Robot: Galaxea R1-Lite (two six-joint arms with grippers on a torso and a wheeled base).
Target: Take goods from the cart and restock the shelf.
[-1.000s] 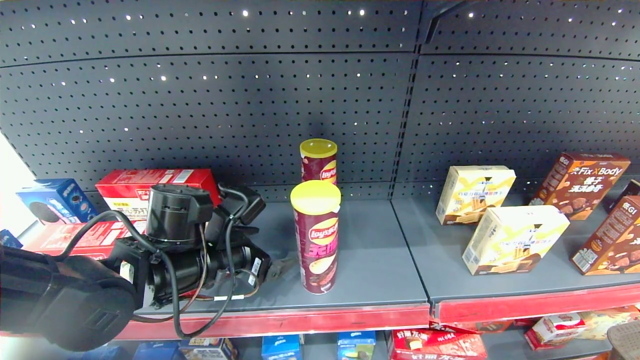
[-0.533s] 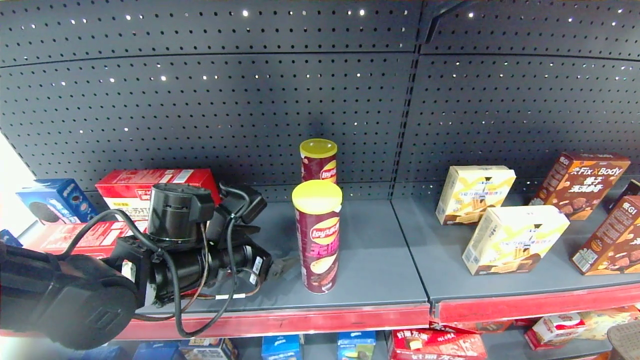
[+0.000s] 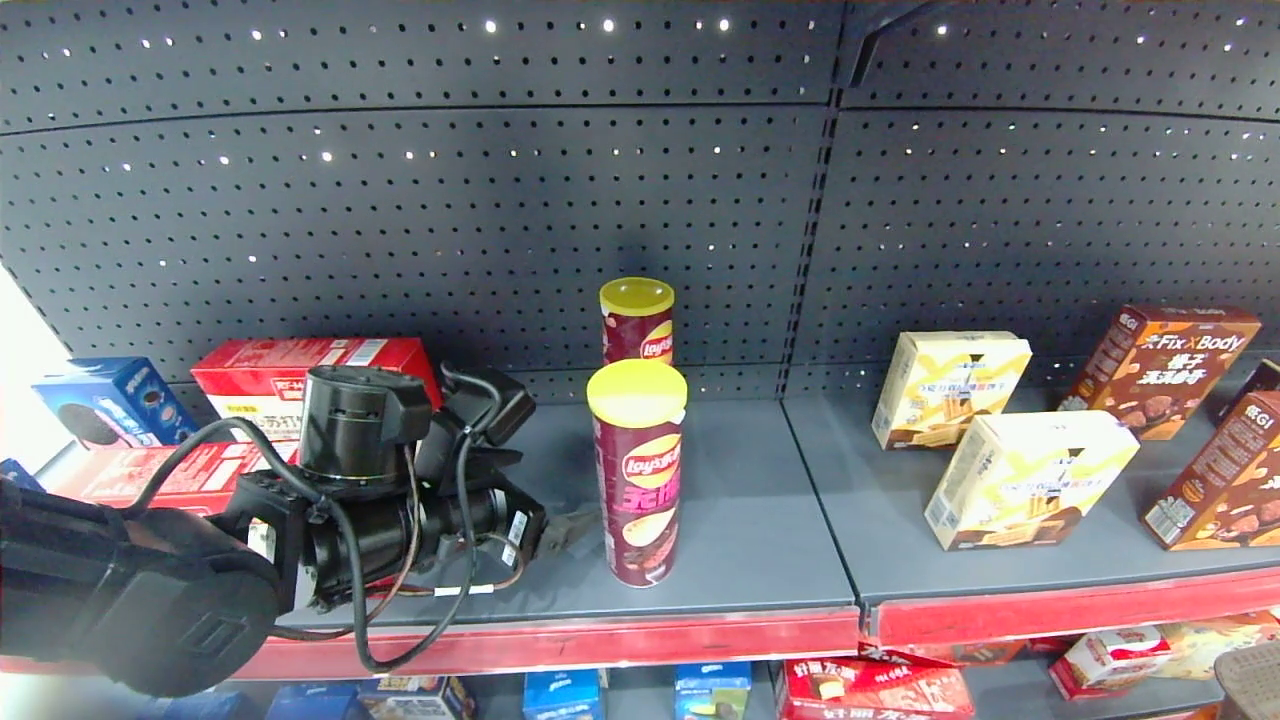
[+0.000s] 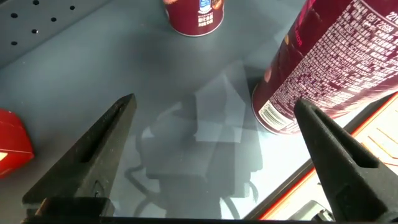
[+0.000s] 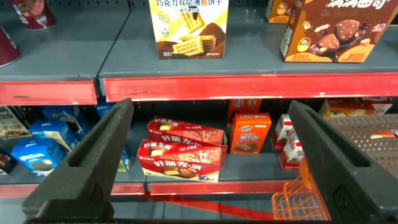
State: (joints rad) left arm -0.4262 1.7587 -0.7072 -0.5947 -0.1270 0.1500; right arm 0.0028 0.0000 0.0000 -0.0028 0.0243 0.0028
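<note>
Two maroon chip cans with yellow lids stand upright on the grey shelf [image 3: 740, 540]: a front can [image 3: 637, 470] near the shelf's edge and a back can [image 3: 637, 320] by the pegboard. My left gripper [image 3: 572, 525] sits low on the shelf just left of the front can. In the left wrist view, the left gripper [image 4: 214, 102] is open with bare shelf between its fingers; the front can [image 4: 329, 62] stands beside one fingertip and the back can [image 4: 196, 15] farther off. My right gripper [image 5: 209, 106] is open and holds nothing, back from the shelf front.
Red boxes [image 3: 300, 365] and a blue cookie box [image 3: 110, 400] stand behind my left arm. Yellow boxes [image 3: 1030, 480] and brown boxes [image 3: 1160, 370] fill the shelf's right bay. Lower shelves hold red boxes [image 5: 183, 155]. An orange cart basket [image 5: 305, 202] is below my right gripper.
My left arm has edged slightly right, toward the front can. The front can's top has shifted a little to the right. The back can has not moved.
</note>
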